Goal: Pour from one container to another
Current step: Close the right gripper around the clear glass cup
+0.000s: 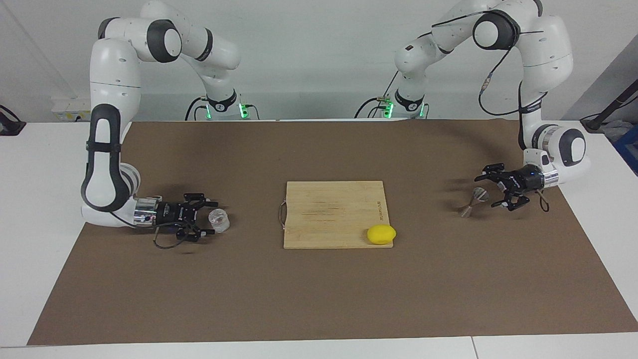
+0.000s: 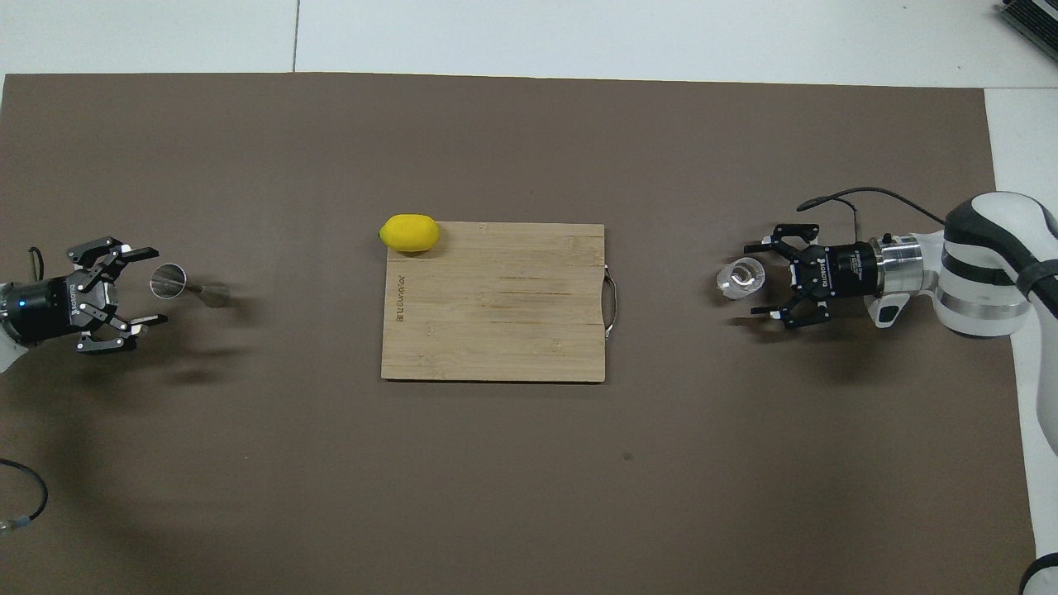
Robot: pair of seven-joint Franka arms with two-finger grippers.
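Note:
The clear glass tumbler (image 1: 219, 221) stands on the brown mat toward the right arm's end of the table; it also shows in the overhead view (image 2: 741, 277). My right gripper (image 1: 212, 218) (image 2: 750, 279) lies low and level, open, with the tumbler between its fingertips and not gripped. The metal hourglass jigger (image 1: 473, 202) (image 2: 169, 281) stands on the mat toward the left arm's end. My left gripper (image 1: 486, 190) (image 2: 157, 285) is open and level just beside it, its fingertips at the jigger's upper cone, holding nothing.
A wooden cutting board (image 1: 334, 214) (image 2: 496, 306) with a metal handle lies mid-table between the two containers. A yellow lemon (image 1: 381, 234) (image 2: 409, 233) sits at the board's corner farthest from the robots, toward the left arm's end. The brown mat (image 1: 319, 299) covers the table.

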